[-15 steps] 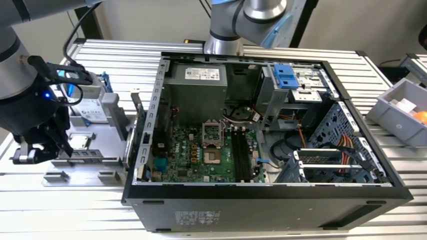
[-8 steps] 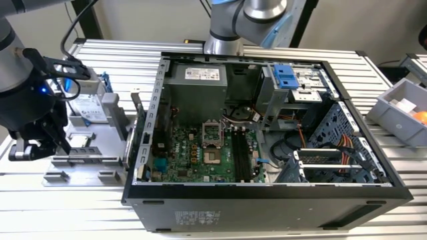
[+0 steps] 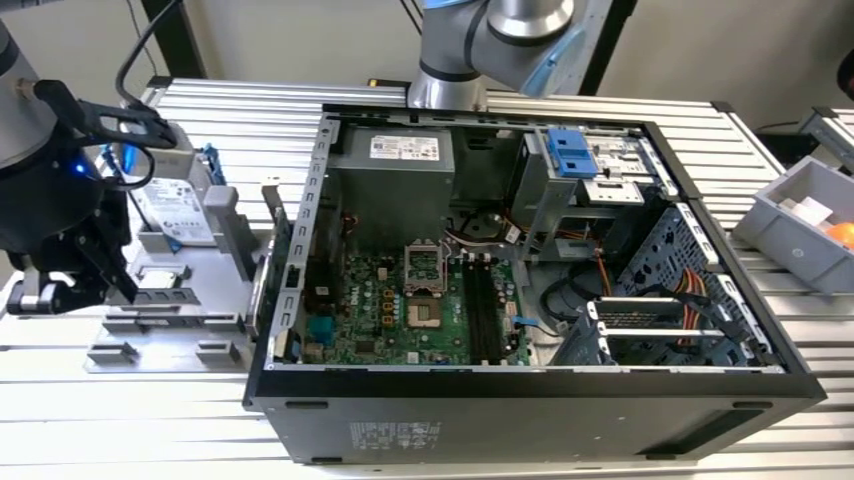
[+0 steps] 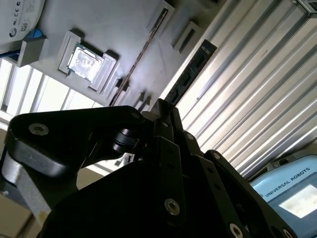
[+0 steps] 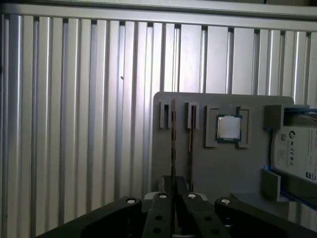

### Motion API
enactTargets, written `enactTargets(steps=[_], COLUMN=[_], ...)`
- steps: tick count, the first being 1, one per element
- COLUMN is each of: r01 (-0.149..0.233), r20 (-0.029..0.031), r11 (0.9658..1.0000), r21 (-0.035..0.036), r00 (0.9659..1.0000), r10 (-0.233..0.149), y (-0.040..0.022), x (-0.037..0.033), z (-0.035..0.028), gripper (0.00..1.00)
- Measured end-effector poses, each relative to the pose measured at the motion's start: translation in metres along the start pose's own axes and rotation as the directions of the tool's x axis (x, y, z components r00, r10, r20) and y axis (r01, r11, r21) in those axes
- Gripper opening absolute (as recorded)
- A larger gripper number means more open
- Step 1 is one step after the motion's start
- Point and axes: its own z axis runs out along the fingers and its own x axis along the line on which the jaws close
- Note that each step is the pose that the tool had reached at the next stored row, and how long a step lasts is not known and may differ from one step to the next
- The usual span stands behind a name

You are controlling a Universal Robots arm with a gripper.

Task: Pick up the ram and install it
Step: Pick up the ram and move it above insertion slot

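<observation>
Your gripper (image 4: 162,108) is clamped on the ram (image 4: 190,74), a dark stick with black chips jutting from its fingertips. Beyond it you see the grey parts tray (image 5: 233,168), its square processor (image 5: 229,128) and the white-labelled hard drive (image 5: 297,148).

First wrist view: gripper (image 5: 179,186) is cropped by the frame edge and covers the near end of the holder (image 5: 223,163). The ram (image 5: 173,131) stands edge-on, just a thin line, so chips can't be made out. Its near end goes behind the gripper; touching or not, can't tell. The second stick (image 5: 190,134) beside it looks the same. The hard drive (image 5: 297,148) is cropped by the edge.

Second wrist view: gripper body blocks much of the scene. The chip (image 4: 81,62) is washed out by glare, and the hard drive is just a corner.

Exterior view: gripper is cropped at the exterior view's left and hides part of the holder; ram too small to tell there. The bin (image 3: 801,225) is cropped at the exterior view's right.
</observation>
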Motion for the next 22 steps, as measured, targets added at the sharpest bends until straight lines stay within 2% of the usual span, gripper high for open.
enactTargets(steps=[12,22], r01=[0.0,-0.005], r20=[-0.0001,0.0014], r11=[1.0,1.0], r21=[-0.0001,0.0002], r00=[1.0,1.0], r10=[0.0,0.005], y=[0.0005,0.0008], x=[-0.0007,-0.0011], z=[-0.0146,-0.0242], gripper=[0.0,0.0])
